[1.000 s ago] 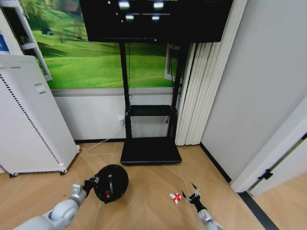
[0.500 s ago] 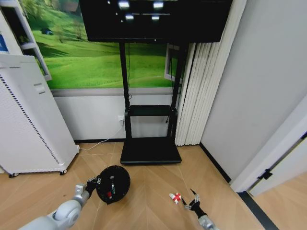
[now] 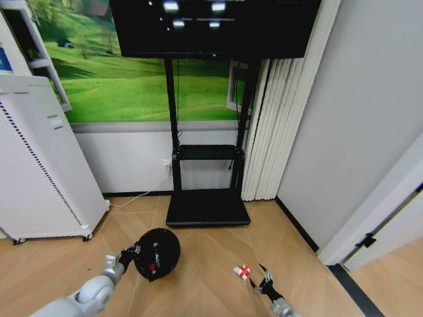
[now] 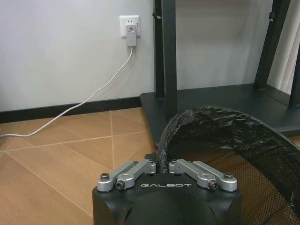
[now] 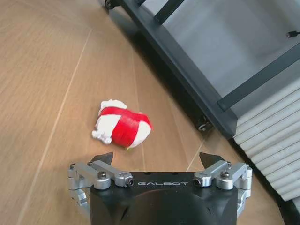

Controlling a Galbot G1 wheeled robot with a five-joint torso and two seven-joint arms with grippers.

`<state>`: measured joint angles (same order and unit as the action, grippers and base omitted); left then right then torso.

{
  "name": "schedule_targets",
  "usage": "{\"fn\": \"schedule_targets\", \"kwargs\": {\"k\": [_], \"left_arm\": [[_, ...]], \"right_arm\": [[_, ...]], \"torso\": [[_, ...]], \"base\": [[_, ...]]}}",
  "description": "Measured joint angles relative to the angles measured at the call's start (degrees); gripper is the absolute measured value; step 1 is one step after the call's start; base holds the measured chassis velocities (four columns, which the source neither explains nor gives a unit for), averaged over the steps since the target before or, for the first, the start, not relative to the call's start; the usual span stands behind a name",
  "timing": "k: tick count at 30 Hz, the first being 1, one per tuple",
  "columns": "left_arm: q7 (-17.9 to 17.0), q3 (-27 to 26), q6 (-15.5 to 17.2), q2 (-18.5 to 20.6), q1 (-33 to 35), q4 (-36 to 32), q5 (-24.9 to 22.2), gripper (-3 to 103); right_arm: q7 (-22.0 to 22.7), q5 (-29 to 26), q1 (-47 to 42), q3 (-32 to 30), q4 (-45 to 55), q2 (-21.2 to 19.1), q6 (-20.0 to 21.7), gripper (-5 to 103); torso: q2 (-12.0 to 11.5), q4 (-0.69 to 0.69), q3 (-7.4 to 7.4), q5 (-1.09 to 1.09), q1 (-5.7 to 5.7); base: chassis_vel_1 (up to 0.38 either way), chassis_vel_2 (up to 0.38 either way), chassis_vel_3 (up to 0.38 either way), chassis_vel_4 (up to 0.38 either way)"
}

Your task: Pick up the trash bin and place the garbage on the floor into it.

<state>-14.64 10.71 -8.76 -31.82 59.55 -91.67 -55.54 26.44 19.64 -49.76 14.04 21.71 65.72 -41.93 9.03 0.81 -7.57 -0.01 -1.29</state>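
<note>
The left gripper point(image 3: 131, 253) is pinching the rim of the trash bin point(image 3: 157, 253), its fingers point(image 4: 140, 168) pressed together on the black liner folded over the edge, as the left wrist view shows close up. The bin point(image 4: 234, 159) is sitting low at the left of the head view, its round mouth facing the camera, in front of the black stand point(image 3: 207, 207) that carries the big screen point(image 3: 213, 26). Inside the bin a small red piece point(image 3: 151, 269) and a little bottle point(image 3: 156, 251) are showing against the dark liner. The right gripper point(image 3: 264, 282) is hanging low over the wooden floor point(image 3: 198, 284) at the right, with its fingers point(image 5: 103, 158) spread wide apart and gripping nothing. A red-and-white wrapper point(image 3: 243, 271) is lying on the floor just in front of those open fingers, apart from them; in the right wrist view the wrapper point(image 5: 122, 125) is sitting crumpled between the gripper and the base of the stand point(image 5: 178, 70). A tall white appliance point(image 3: 39, 165) is standing at the left wall, and a white cord point(image 4: 84, 98) is running from a wall socket point(image 4: 130, 26) down to the floor.
</note>
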Motion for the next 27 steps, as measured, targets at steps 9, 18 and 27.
{"fn": "schedule_targets", "kwargs": {"k": [9, 18, 27], "left_arm": [[-0.02, 0.22, -0.08, -0.51, -0.09, 0.01, 0.26, 6], [0.57, -0.65, -0.48, 0.14, 0.32, -0.41, 0.1, 6], [0.97, -1.01, -0.81, 0.24, 0.7, -0.54, 0.06, 6]], "right_arm": [[-0.09, 0.12, 1.65, 1.99, -1.82, 1.6, 0.07, 100], [-0.13, -0.89, 2.95, 4.84, -3.21, 3.35, 1.13, 100], [-1.3, -2.11, 5.08, 6.9, -4.95, 4.9, 1.7, 100]], "torso": [[0.0, -0.01, 0.0, 0.01, 0.0], [0.0, -0.01, 0.0, 0.0, 0.0], [0.0, -0.01, 0.0, 0.0, 0.0]], "base": [[0.0, 0.0, 0.0, 0.0], [0.0, 0.0, 0.0, 0.0], [0.0, 0.0, 0.0, 0.0]]}}
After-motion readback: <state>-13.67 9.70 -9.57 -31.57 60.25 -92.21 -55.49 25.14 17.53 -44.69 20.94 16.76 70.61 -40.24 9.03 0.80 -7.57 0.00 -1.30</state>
